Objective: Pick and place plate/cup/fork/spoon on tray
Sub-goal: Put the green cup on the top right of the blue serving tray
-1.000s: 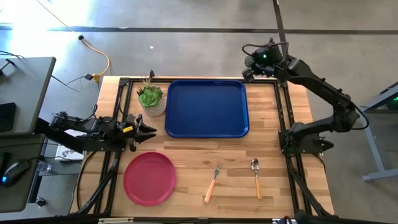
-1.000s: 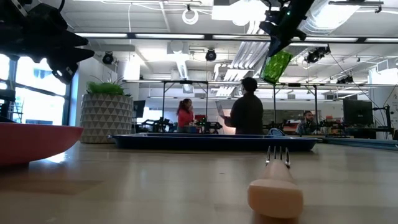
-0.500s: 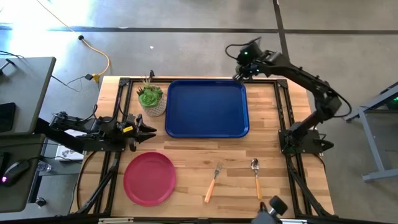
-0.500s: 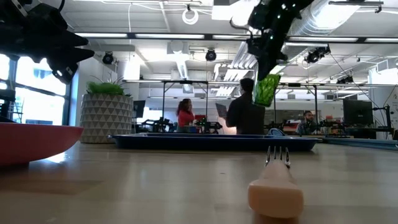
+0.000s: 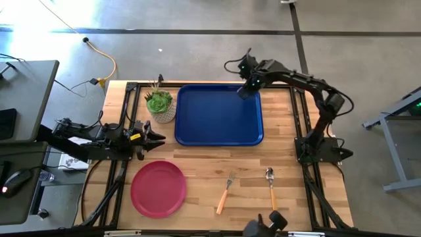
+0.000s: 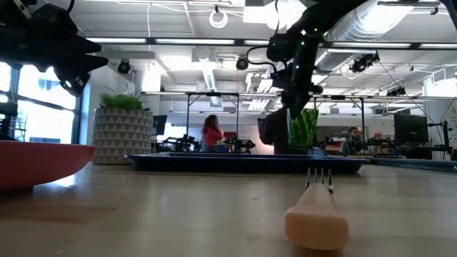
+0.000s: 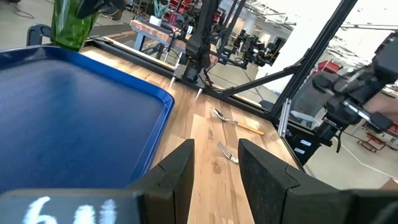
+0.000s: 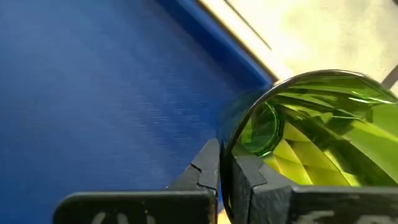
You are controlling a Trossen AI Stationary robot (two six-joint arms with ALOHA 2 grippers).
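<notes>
My right gripper (image 5: 245, 91) is shut on the translucent green cup (image 6: 303, 128) just above the far right corner of the dark blue tray (image 5: 219, 114). The cup also shows in the left wrist view (image 7: 71, 25). The pink-red plate (image 5: 158, 189) lies flat on the table near its left front. The fork (image 5: 225, 192) and the spoon (image 5: 270, 187) lie side by side on the table, nearer than the tray. My left gripper (image 5: 154, 138) waits open at the table's left, above the plate's far side. My right gripper pinches the cup's wall at the rim (image 8: 231, 146), one finger (image 8: 249, 177) inside the cup and one outside. The fingers come from above, pointing down. The cup hangs roughly upright, mouth up, low over the tray's corner (image 8: 261, 71); whether its base touches the tray I cannot tell.
A white pot with a green succulent (image 5: 160, 105) stands just left of the tray's far left corner. Bare wood lies between tray and cutlery. People stand in the room beyond the table (image 6: 213, 132).
My right gripper has carried the cup from beyond the table's far right toward the left and down, over the tray's far right corner. The cup, tilted before, now hangs close to upright and much lower.
</notes>
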